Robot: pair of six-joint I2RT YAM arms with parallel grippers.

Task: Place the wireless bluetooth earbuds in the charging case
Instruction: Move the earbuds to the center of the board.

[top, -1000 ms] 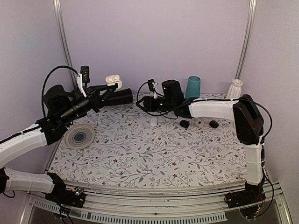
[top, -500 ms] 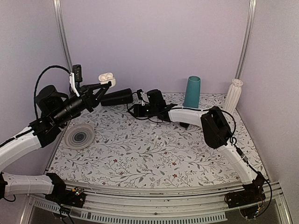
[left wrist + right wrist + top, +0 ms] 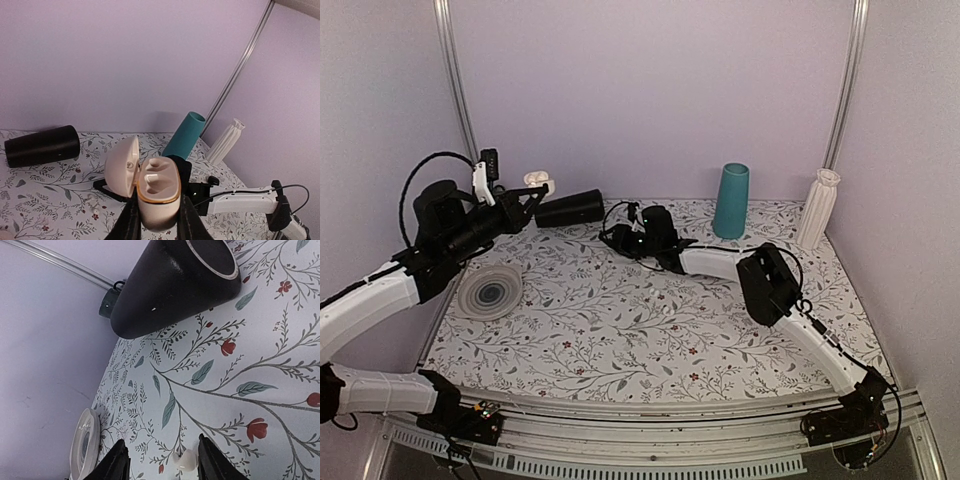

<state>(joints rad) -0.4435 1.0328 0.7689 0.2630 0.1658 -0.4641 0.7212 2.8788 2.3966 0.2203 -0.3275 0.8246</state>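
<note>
Left jaws clench the charging case (image 3: 157,192), held aloft at 10 o'clock above the surface (image 3: 620,330), lid swung open toward 9 o'clock, both wells empty. Right jaws stand released near 12 o'clock, straddling a loose earbud (image 3: 186,460) lying on the surface, beside a toppled black cup (image 3: 175,285).

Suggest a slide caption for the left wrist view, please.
Left gripper holds the open charging case above the floral table, a black cup lying on its side behind.
</note>
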